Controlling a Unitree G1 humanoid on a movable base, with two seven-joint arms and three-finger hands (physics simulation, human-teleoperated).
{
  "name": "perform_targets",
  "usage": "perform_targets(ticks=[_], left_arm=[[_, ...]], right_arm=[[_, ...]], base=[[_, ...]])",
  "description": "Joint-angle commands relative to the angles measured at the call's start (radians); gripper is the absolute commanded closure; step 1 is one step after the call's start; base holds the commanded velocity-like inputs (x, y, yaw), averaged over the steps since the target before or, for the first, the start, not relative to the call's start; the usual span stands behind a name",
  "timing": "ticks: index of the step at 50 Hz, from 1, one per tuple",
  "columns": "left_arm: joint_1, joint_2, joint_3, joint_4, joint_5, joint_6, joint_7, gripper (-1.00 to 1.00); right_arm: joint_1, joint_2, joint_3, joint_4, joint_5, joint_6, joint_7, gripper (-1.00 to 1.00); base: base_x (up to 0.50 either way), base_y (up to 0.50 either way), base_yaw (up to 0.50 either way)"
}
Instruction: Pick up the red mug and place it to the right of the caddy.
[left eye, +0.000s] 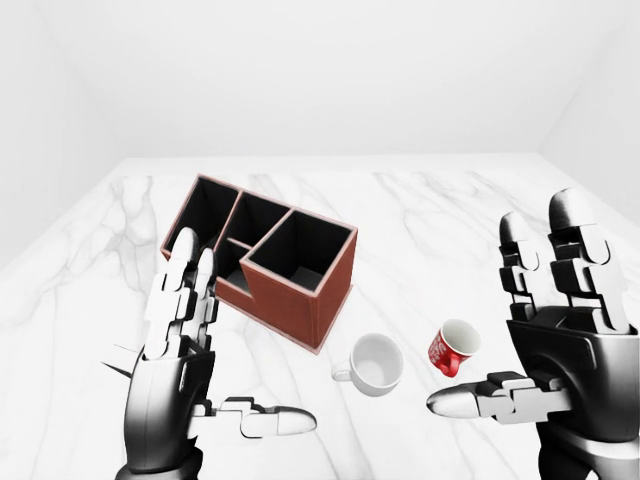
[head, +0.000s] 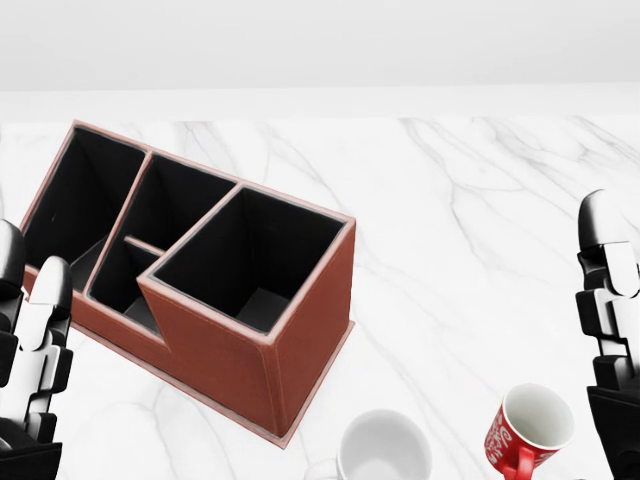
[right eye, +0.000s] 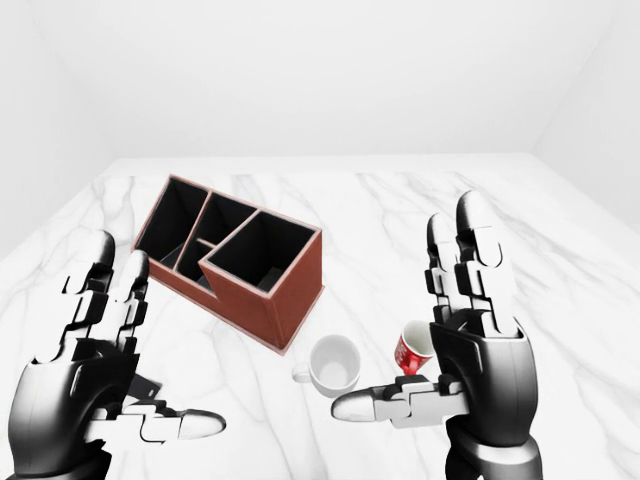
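Observation:
The red mug (left eye: 453, 347), white inside with white lettering, stands on the marble table (left eye: 430, 215), to the right of a white mug (left eye: 375, 363). The brown caddy (left eye: 300, 300) with black compartments sits up and to the left of both mugs. My right hand (left eye: 500, 325) is open, fingers raised, to the right of the red mug, its thumb below the mug and not touching. My left hand (left eye: 230, 345) is open and empty, held up over the caddy's left part in the left-eye view. In the head view the red mug (head: 528, 432) sits at the bottom right.
The white mug (head: 383, 452) lies between the caddy's near corner and the red mug, its handle pointing left. Bare marble stretches to the right of the caddy (head: 220, 350) and beyond it. Plain white walls surround the table.

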Motion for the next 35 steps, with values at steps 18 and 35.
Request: perform_targets(ticks=[18, 35], left_arm=[[0.012, 0.009, -0.008, 0.000, 0.000, 0.000, 0.004, -1.00], [0.012, 0.007, -0.010, 0.000, 0.003, 0.000, 0.004, -1.00]], right_arm=[[0.034, -0.001, -0.009, -0.004, 0.072, 0.000, 0.017, -1.00], [0.035, -0.052, -0.006, -0.004, 0.125, 0.000, -0.045, -1.00]], base=[[0.25, -0.08, 0.00], [0.00, -0.23, 0.00]])
